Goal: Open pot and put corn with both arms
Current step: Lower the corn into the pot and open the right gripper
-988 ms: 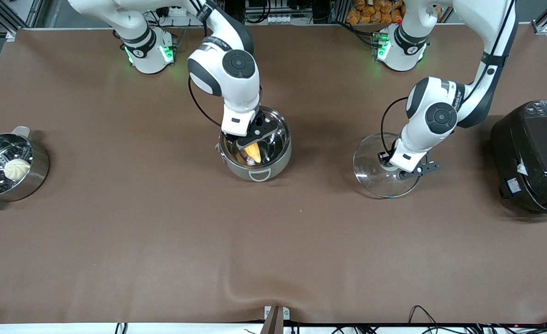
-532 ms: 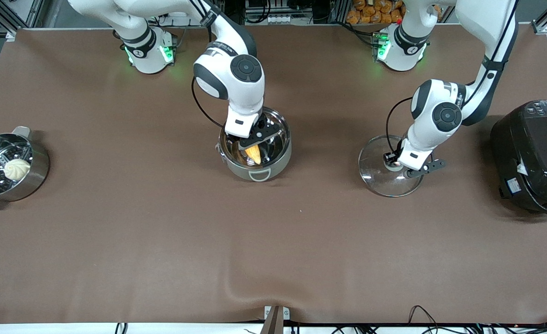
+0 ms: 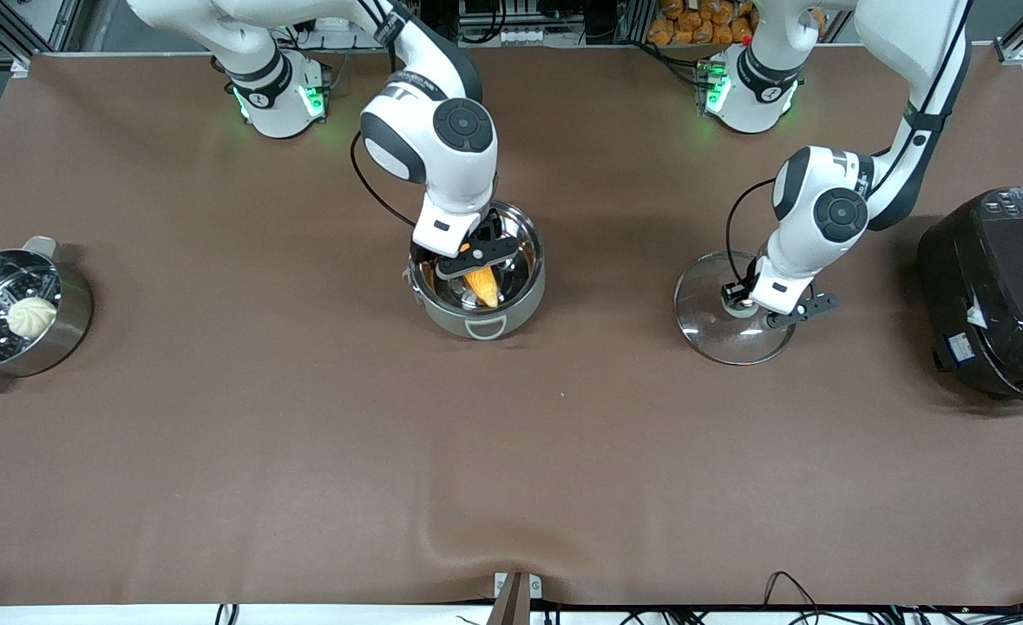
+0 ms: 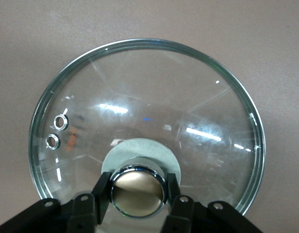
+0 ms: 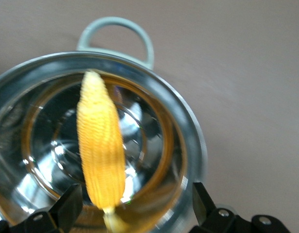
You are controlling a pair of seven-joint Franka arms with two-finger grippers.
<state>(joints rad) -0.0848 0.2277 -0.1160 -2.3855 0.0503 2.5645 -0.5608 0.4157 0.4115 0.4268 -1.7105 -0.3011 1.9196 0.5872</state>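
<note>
The steel pot point(image 3: 526, 293) stands open mid-table, and the right wrist view shows its rim point(image 5: 194, 141). The yellow corn point(image 3: 483, 284) lies inside it, stub end toward my right gripper point(image 5: 101, 155). My right gripper point(image 3: 475, 259) hangs just over the pot, and its fingers are spread wide and clear of the corn point(image 5: 135, 206). The glass lid point(image 3: 706, 319) lies on the table toward the left arm's end. My left gripper point(image 3: 747, 309) is shut on its silver-coloured knob point(image 4: 138, 191), with the fingers point(image 4: 101, 194) on both sides of it.
A steel steamer pot point(image 3: 67, 334) with a white bun point(image 3: 31, 316) stands at the right arm's end of the table. A large black rice cooker point(image 3: 997, 291) stands at the left arm's end, close beside the lid.
My right gripper has opened and the corn has dropped from it into the pot. My left gripper has carried the lid slightly toward the rice cooker and lower.
</note>
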